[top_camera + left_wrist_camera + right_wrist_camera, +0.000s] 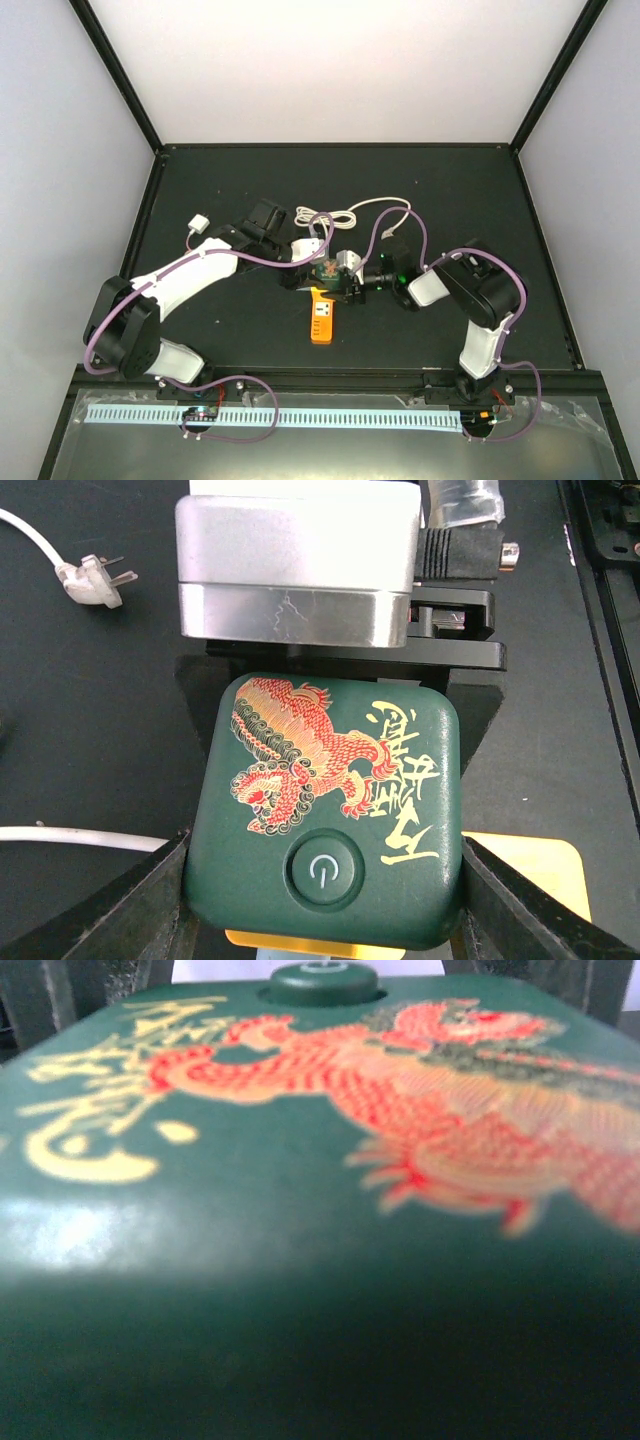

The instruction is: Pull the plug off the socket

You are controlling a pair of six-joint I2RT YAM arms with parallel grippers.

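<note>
Table (250,330): dark, bearing socket (321,320).
Left hand (325,845): half open, clamping green cube (300,760) at socket's far end.
Right hand (352,272): opposite side of cube; grip cannot be told.
Socket: orange, lying flat.
Plug (198,224): the green cube, at socket's far end.

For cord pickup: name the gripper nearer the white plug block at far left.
Left. The left gripper flanks the green cube, right of the white block; the right gripper meets that cube from its right side, farther from the block.
</note>
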